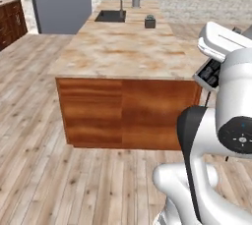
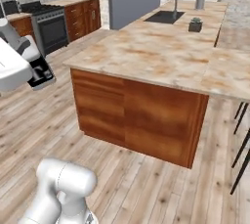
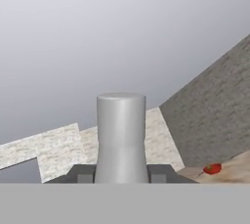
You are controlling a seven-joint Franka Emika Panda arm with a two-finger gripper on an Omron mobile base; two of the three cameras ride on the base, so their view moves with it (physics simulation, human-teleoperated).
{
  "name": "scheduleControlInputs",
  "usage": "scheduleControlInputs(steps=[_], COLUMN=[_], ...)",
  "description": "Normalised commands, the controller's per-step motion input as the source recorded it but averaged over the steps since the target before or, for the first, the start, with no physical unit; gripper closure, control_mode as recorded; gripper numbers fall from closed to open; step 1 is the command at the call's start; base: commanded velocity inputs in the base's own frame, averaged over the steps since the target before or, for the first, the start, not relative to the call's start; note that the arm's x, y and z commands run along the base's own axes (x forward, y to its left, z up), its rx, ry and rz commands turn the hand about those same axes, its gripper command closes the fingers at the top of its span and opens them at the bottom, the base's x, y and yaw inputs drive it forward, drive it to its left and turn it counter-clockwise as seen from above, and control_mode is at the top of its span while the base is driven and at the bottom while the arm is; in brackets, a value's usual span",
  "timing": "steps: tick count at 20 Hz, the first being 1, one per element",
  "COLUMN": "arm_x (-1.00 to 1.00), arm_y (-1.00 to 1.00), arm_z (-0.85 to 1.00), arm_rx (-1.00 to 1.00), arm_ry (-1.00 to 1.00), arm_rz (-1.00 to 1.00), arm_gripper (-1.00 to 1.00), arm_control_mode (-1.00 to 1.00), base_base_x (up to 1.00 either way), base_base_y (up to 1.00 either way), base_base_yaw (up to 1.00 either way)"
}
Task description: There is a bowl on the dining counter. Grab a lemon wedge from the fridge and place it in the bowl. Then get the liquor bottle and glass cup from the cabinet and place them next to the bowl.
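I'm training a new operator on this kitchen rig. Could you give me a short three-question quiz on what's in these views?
1. True or false: the end effector is empty.
2. What is set into the island top? A grill, B sink, C bin.
3. Fill in: in the right base view, the stove stands to the ____ of the island.
Key: 1 false, it grips a grey cylinder; 2 B; 3 left.
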Motion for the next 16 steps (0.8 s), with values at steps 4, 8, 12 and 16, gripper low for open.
scheduleControlInputs(steps=[4, 8, 12, 16], arm_x=[0.0, 0.0, 0.0, 0.0], arm_y=[0.0, 0.0, 0.0, 0.0], arm_z=[0.0, 0.0, 0.0, 0.0], arm_rx=[0.0, 0.0, 0.0, 0.0], arm_ry=[0.0, 0.0, 0.0, 0.0], arm_rz=[0.0, 0.0, 0.0, 0.0], arm_gripper=[1.0, 1.0, 1.0, 1.0], arm_control_mode=[1.0, 1.0, 1.0, 1.0], base_base_x=[-0.1, 0.13, 0.28, 0.29], base_base_y=[-1.0, -1.0, -1.0, -1.0], base_base_yaw=[0.18, 0.04, -0.02, -0.11])
